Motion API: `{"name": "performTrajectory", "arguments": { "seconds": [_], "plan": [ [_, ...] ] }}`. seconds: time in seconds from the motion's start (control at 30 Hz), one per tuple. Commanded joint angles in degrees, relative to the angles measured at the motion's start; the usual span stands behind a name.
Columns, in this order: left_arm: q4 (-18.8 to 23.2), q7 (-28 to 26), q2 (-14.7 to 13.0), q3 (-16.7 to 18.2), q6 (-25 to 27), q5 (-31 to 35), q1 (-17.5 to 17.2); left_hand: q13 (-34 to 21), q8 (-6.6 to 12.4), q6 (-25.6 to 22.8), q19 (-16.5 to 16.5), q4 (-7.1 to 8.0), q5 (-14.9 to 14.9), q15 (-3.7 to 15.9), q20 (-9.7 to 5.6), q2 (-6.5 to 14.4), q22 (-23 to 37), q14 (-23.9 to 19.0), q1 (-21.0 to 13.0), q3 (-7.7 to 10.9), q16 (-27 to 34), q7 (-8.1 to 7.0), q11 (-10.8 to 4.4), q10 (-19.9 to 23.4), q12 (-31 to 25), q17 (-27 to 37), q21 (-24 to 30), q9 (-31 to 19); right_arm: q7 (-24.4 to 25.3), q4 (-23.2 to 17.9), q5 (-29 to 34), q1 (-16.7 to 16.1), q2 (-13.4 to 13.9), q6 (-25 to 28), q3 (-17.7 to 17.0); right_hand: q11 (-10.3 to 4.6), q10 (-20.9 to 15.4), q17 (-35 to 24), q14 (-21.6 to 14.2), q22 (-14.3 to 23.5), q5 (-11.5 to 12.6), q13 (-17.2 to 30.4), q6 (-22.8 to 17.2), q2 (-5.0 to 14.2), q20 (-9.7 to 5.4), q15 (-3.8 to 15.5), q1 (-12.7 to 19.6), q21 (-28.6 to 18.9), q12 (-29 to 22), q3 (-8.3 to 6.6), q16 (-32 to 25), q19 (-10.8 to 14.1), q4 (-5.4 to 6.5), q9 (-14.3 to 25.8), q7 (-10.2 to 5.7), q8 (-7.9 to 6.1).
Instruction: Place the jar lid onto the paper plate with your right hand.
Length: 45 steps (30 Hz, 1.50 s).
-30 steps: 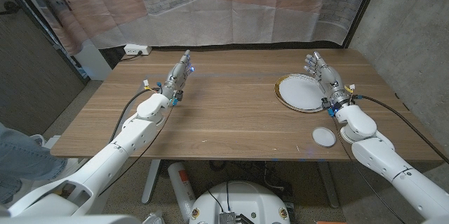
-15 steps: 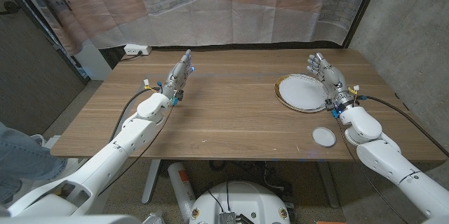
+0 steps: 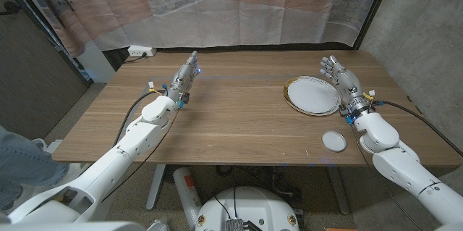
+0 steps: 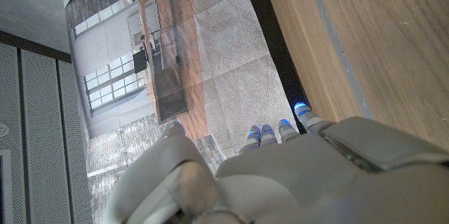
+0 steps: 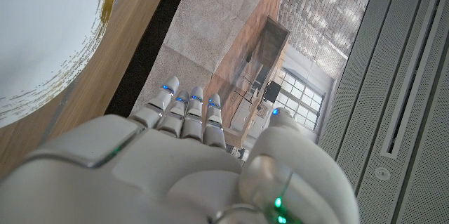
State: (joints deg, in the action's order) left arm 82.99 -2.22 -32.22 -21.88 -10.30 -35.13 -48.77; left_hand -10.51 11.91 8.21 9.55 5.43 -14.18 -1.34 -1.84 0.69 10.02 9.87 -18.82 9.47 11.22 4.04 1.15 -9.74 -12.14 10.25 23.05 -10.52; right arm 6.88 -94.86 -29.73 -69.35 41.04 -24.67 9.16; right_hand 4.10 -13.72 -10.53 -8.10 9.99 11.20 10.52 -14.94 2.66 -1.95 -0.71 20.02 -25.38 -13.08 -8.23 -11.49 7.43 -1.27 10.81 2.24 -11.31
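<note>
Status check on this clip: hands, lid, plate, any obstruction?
Both hands open: right hand beside paper plate, left hand far off. Jar lid untouched near table edge. Nothing between them.

A wooden table [image 3: 239,115] carries a white paper plate [image 3: 312,95] with a gold rim toward its right side, and a small white jar lid [image 3: 334,140] lying flat near the front edge, apart from the plate

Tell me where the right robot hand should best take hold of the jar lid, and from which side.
Probably by its rim, from above. The jar lid lies flat on the table, a thin white disc near the front edge, so only its edge offers purchase. The right robot hand, open beside the paper plate, would first draw back toward the robot.
</note>
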Motion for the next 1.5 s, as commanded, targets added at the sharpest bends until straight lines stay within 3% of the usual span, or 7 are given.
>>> {"name": "performTrajectory", "arguments": {
  "seconds": [0.03, 1.0, 1.5],
  "plan": [
    [1.01, -0.65, -0.26, -0.28, 1.04, 0.44, 0.33, -0.15, -0.08, -0.5, 9.51, -0.32, 0.16, -0.21, -3.14, 0.2, 0.11, 2.14, -0.59, 0.05, 0.56, 0.12, 0.13, 0.49, -0.26, 0.22, 0.44, -0.23, 1.09, -1.0, 0.94, -3.0, 0.16, -1.2, -1.74, -0.09, -0.01, -0.3, -0.44, 0.19, -0.21, 0.31, -0.01, 0.19, -1.7, -0.31, 0.63, 0.16, 0.23, -0.08, -0.08, 0.68, -0.47, 0.06, -0.35, 0.03],
    [0.38, 0.24, -0.11, -0.51, 1.01, 0.43, 1.17, -0.15, -0.08, -1.07, 9.57, -0.54, 0.48, -0.26, -2.71, 0.47, 0.17, 1.9, -0.9, -0.03, 0.38, 0.27, 0.33, 0.83, -0.15, 0.25, -0.35, -0.24, 4.28, -5.82, 6.31, -9.22, 1.64, 0.1, -5.97, -0.31, -0.69, -0.3, -0.87, 0.2, -0.26, 0.32, -0.34, 0.26, -1.52, -0.14, 1.18, 0.68, 0.05, -0.24, -0.07, 1.19, -0.99, 0.08, -0.66, -0.09],
    [0.94, 0.5, -0.43, -0.54, 1.22, 0.39, 1.08, -0.15, -0.06, -1.46, 8.98, -0.64, 0.66, -0.33, -2.73, 0.61, 0.2, 1.48, -1.04, -0.09, 0.41, 0.26, 0.37, 1.37, -0.22, 0.28, -0.53, -0.23, 4.74, -7.94, 7.37, -12.36, 1.12, 0.29, -8.26, -0.27, -0.8, -0.27, -0.99, 0.21, -0.25, 0.32, -0.35, 0.61, -1.48, -0.19, 1.76, 0.96, 0.06, -0.55, -0.02, 1.37, -1.35, 0.09, -0.78, -0.08]
  ]
}}
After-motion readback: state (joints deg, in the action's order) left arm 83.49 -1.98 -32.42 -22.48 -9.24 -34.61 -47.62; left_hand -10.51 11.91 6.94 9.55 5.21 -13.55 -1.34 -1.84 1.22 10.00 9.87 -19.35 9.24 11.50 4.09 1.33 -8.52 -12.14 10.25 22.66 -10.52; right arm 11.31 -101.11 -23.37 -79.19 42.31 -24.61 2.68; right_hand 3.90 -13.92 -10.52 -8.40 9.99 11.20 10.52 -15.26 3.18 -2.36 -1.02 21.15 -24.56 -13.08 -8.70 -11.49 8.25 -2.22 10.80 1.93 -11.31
